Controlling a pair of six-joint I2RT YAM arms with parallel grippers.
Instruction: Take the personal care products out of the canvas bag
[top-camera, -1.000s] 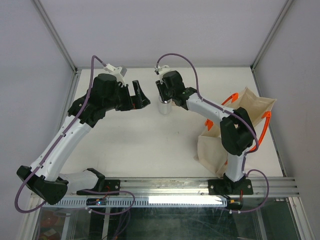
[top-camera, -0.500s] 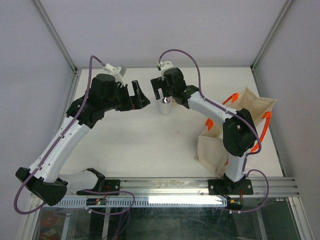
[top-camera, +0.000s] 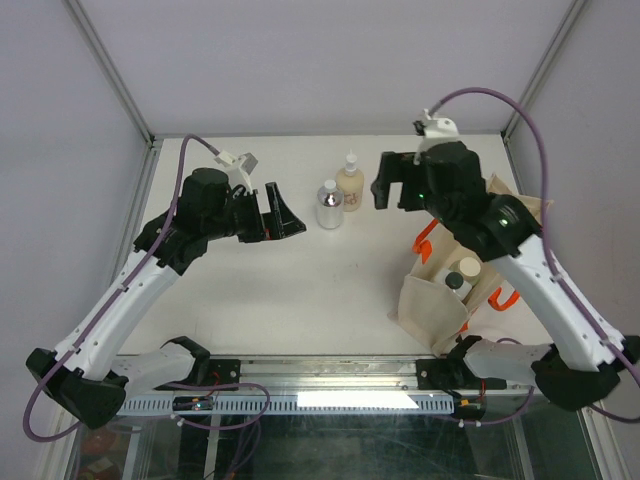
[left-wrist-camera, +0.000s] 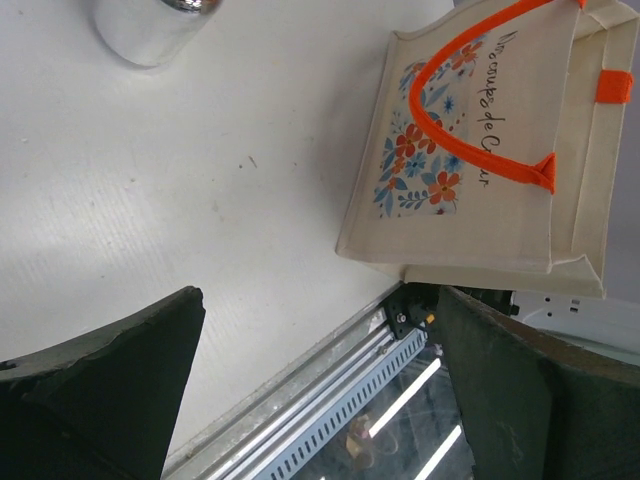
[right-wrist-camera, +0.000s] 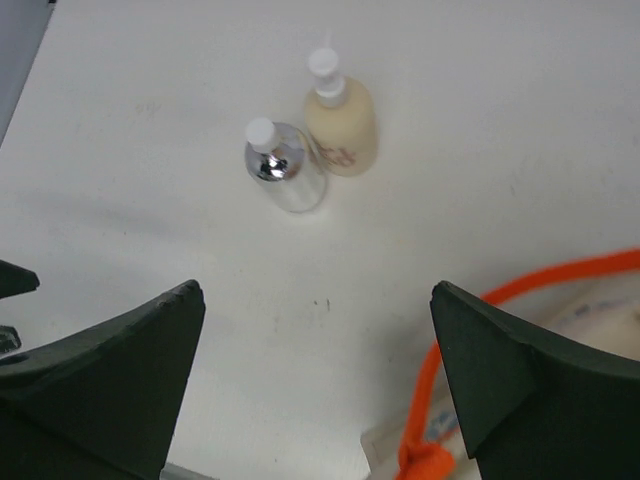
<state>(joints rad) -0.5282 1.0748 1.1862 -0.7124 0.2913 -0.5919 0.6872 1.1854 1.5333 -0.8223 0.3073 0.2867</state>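
**Bench:** white bench, two arms mounted at near edge.

**L gripper**: over bench left of centre, nearer the far edge. Wrist cam shows the fingers spread wide w/ nothing between them. Not touching any item.

**R gripper**: toward far edge, right of centre, just beside the two standing bottles but apart from them. Fingers wide apart, nothing held.

**Canvas bag**: by right edge, toward near right corner, partly under R arm. Mouth open to overhead cam. Orange handles hang outside. Floral print and script on one face, per L wrist cam.

**Products out of bag:**
- Silver-capped bottle, upright.
- Cream pump bottle, upright, just beside it on the far side. Cannot tell if they touch.

Both stand approx. mid-bench, toward far edge, between the two grippers.

**Products in bag:** two caps show in the mouth, a dark cap and a pale cap, side by side. Bodies hidden, and any further contents can't be made out.
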